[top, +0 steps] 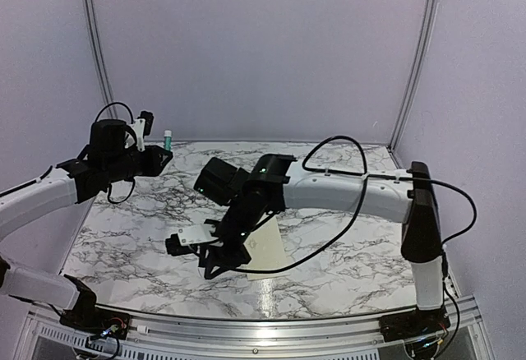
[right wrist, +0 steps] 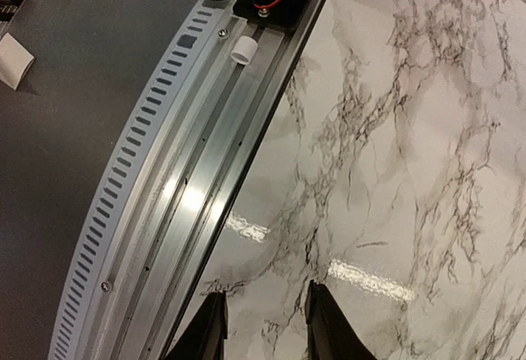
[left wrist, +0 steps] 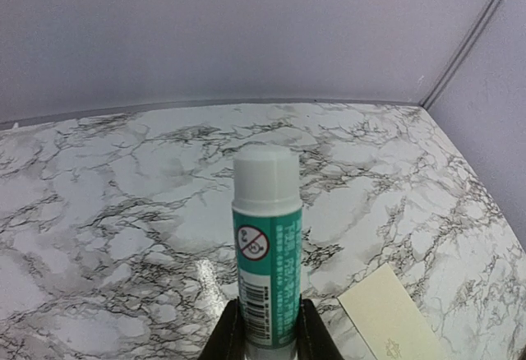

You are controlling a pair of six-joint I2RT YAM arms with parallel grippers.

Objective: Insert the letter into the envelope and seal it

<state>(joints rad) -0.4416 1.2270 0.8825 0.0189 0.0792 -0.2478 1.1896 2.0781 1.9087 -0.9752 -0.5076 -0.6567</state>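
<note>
Envelope look: I am seeing the envelope (top: 267, 253) (left wrist: 393, 317) as a plain cream, pale-yellow paper rectangle.
Envelope pose: It is lying flat, slightly skewed.
Envelope place: It is resting on the marble table (top: 345, 245), near the front edge, about centre.

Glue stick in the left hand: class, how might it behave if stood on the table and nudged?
Probably rigid: the glue stick looks undented where the left hand grips it. Likely light, a small plastic tube. Tall and narrow, it may tip, then roll on the glossy table.
</note>
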